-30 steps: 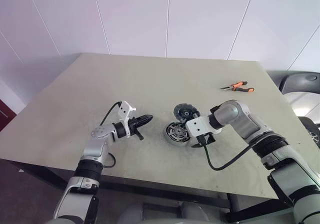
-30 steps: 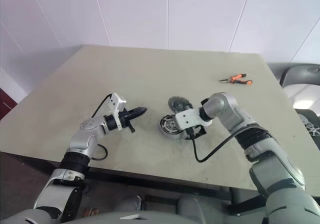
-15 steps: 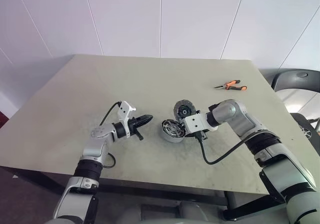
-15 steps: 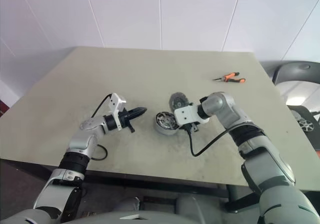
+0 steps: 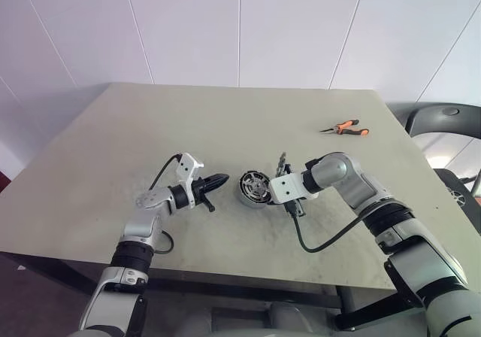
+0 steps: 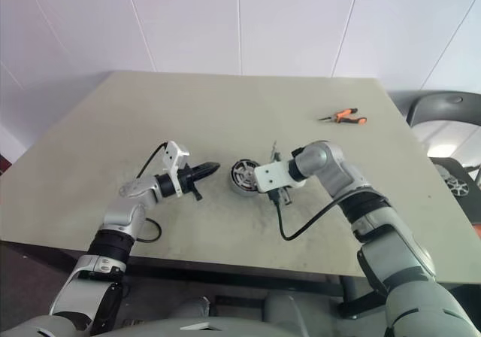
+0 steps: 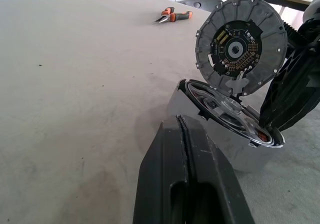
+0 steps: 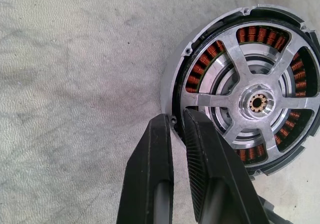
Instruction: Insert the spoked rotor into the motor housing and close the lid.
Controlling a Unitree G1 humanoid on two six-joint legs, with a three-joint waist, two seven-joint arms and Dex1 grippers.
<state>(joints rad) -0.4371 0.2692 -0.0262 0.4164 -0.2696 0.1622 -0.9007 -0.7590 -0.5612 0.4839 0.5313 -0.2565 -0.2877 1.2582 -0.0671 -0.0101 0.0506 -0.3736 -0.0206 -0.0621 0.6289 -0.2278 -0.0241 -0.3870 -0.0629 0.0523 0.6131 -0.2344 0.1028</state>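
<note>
Rotor point(image 8: 255, 104) already sits in the motor housing point(image 5: 254, 189) mid-worktop point(image 5: 225, 126), lid point(image 7: 241, 43) standing on edge behind. Your right gripper point(image 8: 182, 149) is nearer: fingers nearly closed, pinching the housing rim. Left gripper point(image 5: 218, 180) shut, empty, pointing at it.

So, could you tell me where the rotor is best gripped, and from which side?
Probably one of its spokes, coming from above. The rotor lies in the housing with its spoked face up, so a pinch across a spoke would fit. Its rim sits inside the housing, leaving little room there, while the spokes lie open.
</note>
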